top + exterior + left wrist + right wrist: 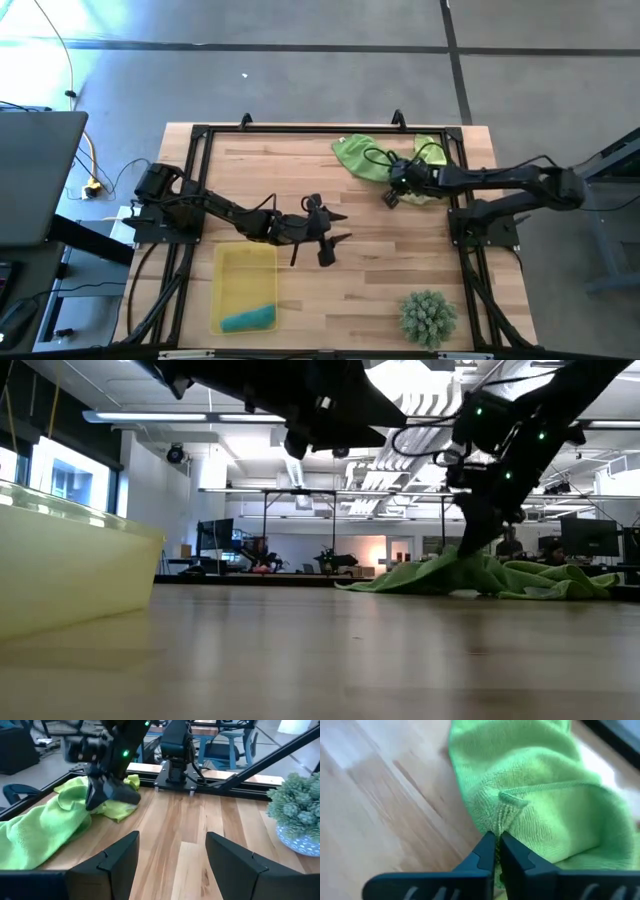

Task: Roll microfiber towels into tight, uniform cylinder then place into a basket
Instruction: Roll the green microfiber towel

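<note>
**One towel in the basket, two green ones still on the table**

Two green towels [372, 155] lie crumpled together at the far right corner of the table [380, 260], and we see our right claw [392, 195] down on their near edge. Its fingers are pressed together on a small fold of the green cloth, which the right wrist view shows bunched just in front of the tips [495, 851]. We think the pinch is taken at the edge because from there the cloth can be dragged out flat toward the middle, where there is room to roll it.

Our left claw [325, 233] waits near the middle of the table, fingers partly open and holding nothing, pointing toward the towels. We judge that it stays there to help when the cloth comes.

The basket [245, 290] stands at the near left side, close to the left arm's base. A blue towel [248, 319] already lies in its near end, so the rest of the basket is free for the green ones.

The plant [428, 316] sits at the near right corner, well apart from the work
</note>
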Controlling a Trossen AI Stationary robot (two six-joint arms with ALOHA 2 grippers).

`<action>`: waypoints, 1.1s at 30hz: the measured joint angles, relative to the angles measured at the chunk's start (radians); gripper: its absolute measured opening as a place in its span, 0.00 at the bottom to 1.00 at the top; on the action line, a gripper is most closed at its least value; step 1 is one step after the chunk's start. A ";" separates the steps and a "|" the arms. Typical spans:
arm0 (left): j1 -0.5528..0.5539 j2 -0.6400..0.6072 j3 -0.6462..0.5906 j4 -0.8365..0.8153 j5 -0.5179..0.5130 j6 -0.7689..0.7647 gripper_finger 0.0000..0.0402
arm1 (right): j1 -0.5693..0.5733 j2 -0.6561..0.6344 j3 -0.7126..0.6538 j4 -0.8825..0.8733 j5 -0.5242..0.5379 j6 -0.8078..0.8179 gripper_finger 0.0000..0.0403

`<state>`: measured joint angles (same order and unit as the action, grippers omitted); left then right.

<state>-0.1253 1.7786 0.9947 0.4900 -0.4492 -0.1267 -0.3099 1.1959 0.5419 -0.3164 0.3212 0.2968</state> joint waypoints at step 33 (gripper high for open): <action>0.007 0.014 -0.001 -0.345 0.027 0.034 0.54 | 0.280 -0.278 0.000 0.066 -0.505 -0.147 0.00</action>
<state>-0.1188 1.7923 0.9936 0.1450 -0.4221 -0.0929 -0.0298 0.9180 0.5419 -0.2504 -0.1835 0.1500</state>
